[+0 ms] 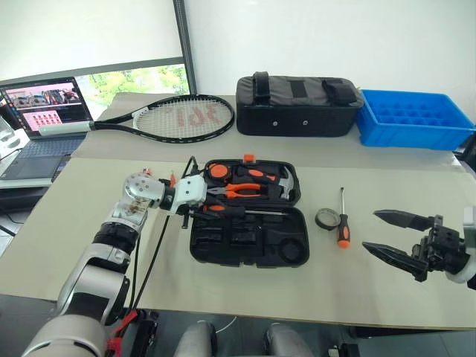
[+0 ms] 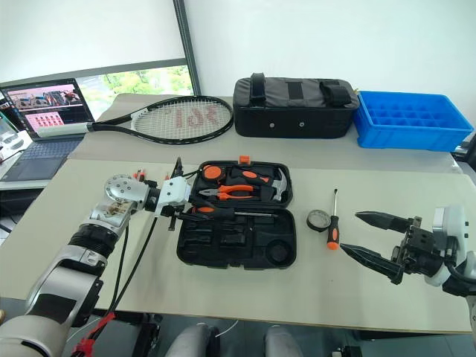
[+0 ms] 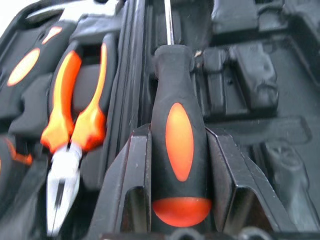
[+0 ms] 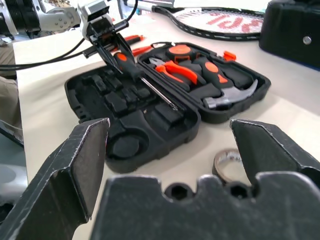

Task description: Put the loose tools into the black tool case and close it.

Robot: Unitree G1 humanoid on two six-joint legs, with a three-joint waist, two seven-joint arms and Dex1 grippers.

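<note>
Left gripper (image 3: 172,165) clamped on handle of black-and-orange screwdriver (image 1: 223,210), held over open black tool case (image 1: 249,251) near hinge line, shaft lying along front half. Right gripper (image 1: 387,233) spread wide, empty, hovering right of case. Second screwdriver (image 1: 343,229) and black tape roll (image 1: 326,219) loose on table (image 1: 67,223), just right of case, close together. Pliers (image 1: 239,191) and hammer (image 1: 282,183) seated in rear half. Risk judged: release with shaft off its recess, leaving tool proud and blocking closure; wide right fingers possibly nudging tape roll when reaching for screwdriver.
</note>
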